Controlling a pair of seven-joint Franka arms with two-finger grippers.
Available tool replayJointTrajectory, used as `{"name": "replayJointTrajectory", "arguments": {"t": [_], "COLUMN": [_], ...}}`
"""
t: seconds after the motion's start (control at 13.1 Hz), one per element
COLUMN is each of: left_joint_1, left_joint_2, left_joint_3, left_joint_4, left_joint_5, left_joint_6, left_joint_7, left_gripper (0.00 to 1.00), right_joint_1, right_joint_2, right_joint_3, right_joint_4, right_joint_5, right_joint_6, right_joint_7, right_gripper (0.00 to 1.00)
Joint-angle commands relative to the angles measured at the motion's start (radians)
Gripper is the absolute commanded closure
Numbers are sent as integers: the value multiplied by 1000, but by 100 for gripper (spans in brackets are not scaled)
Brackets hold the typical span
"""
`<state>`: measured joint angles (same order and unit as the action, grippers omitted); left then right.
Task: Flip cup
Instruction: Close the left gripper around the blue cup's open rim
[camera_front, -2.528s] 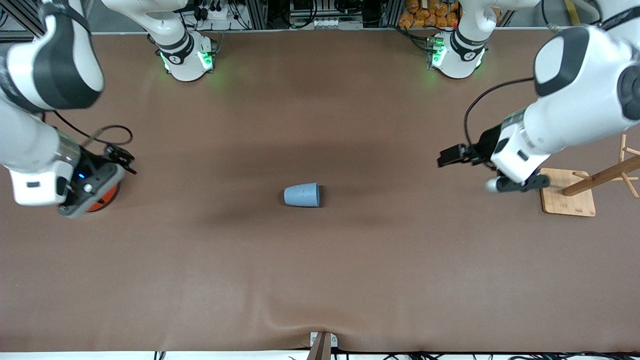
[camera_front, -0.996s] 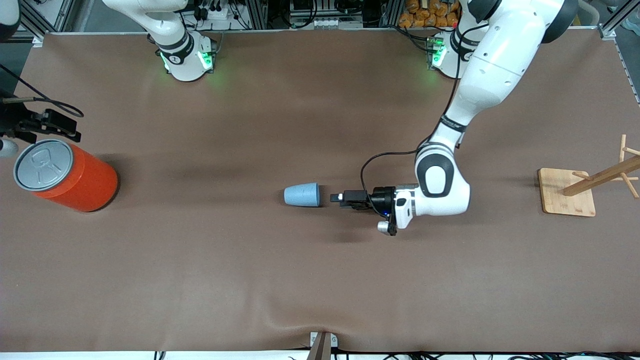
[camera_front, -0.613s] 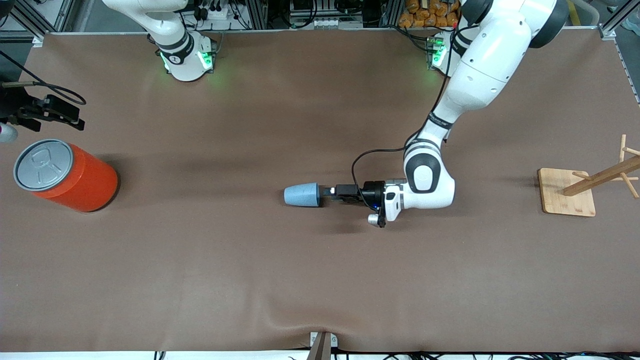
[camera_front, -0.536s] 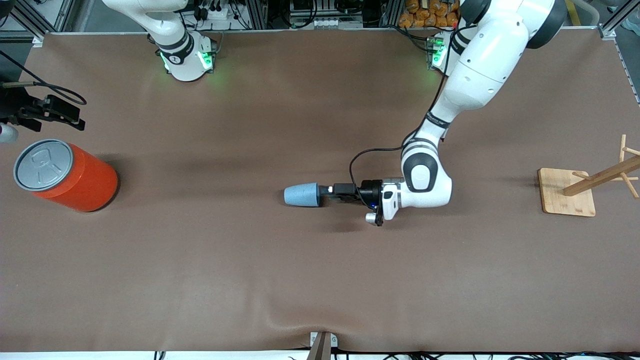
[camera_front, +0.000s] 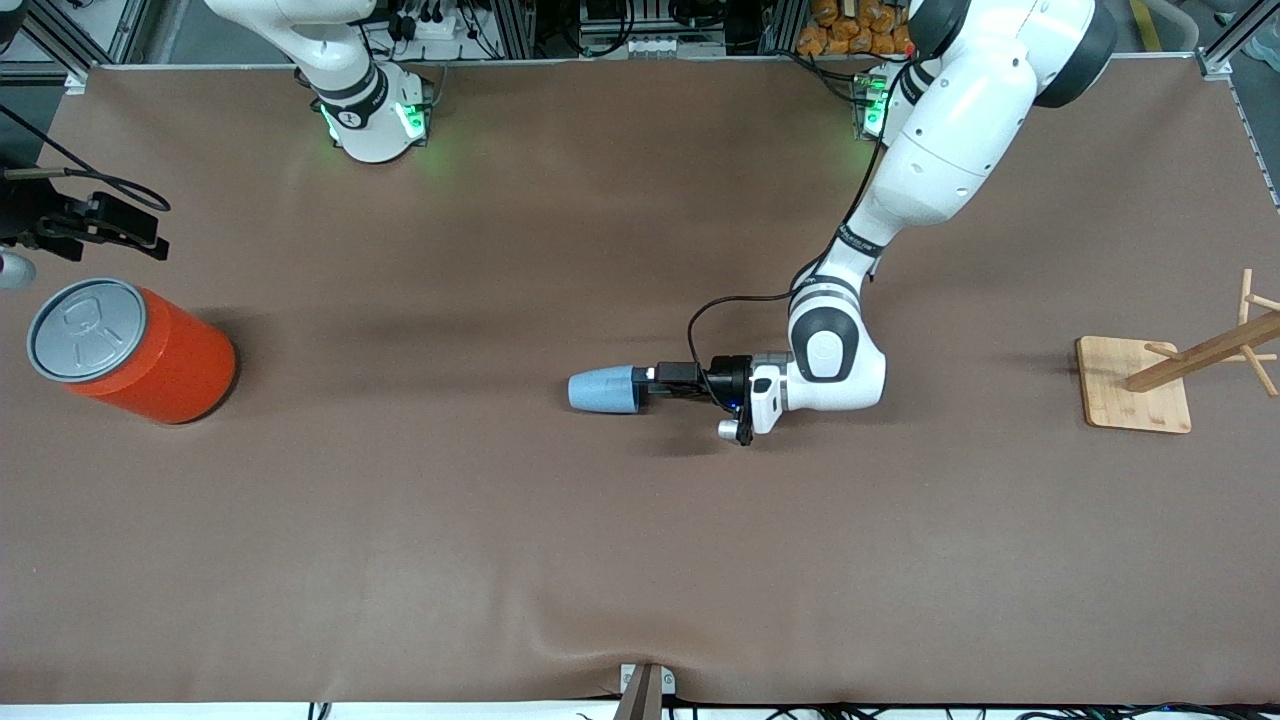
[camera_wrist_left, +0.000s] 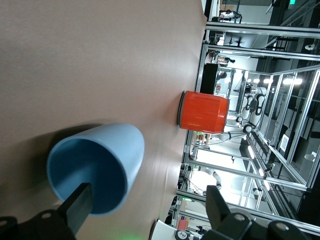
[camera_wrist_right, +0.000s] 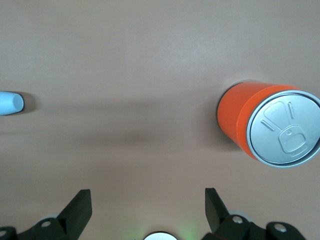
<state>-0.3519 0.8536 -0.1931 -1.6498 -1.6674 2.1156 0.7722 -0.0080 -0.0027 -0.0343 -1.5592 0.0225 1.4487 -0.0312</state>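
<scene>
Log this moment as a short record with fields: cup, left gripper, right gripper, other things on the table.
cup: small light-blue tapered plastic cup lying on its side mid-table, open mouth toward the left arm's end
left gripper: the left gripper is low at the cup's mouth, fingers open, one finger in front of the rim and no grip yet
right gripper: the right gripper is open, waiting above the table near the can
other things: large orange can with grey pull-tab lid upright at the right arm's end; wooden rack on a square base at the left arm's end
</scene>
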Motion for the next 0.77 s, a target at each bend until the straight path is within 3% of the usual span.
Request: {"name": "replayJointTrajectory", "arguments": {"t": [0.0, 0.31, 0.38, 0.46, 0.69], "left_joint_1": [-33, -73, -79, -79, -70], "left_joint_2": [38, 87, 87, 87, 90], "left_joint_3": [-2, 4, 9, 9, 12], "left_joint_4": [30, 111, 111, 111, 110], "left_joint_5": [-67, -124, -126, -127, -112], "left_joint_6": [6, 9, 9, 9, 9], "left_joint_7": [29, 25, 27, 27, 54], "left_gripper": [0, 0, 20, 57, 100], "right_joint_1": [-6, -4, -4, -3, -3], "right_joint_2": [-22, -19, -17, -17, -17], "right_joint_3": [4, 4, 4, 4, 4], "right_joint_4": [-16, -16, -16, -16, -15], "right_joint_5": [20, 20, 20, 20, 20], "right_joint_6": [2, 6, 6, 6, 7], "right_joint_7": [13, 13, 13, 13, 13], "right_gripper": [0, 0, 0, 0, 0]}}
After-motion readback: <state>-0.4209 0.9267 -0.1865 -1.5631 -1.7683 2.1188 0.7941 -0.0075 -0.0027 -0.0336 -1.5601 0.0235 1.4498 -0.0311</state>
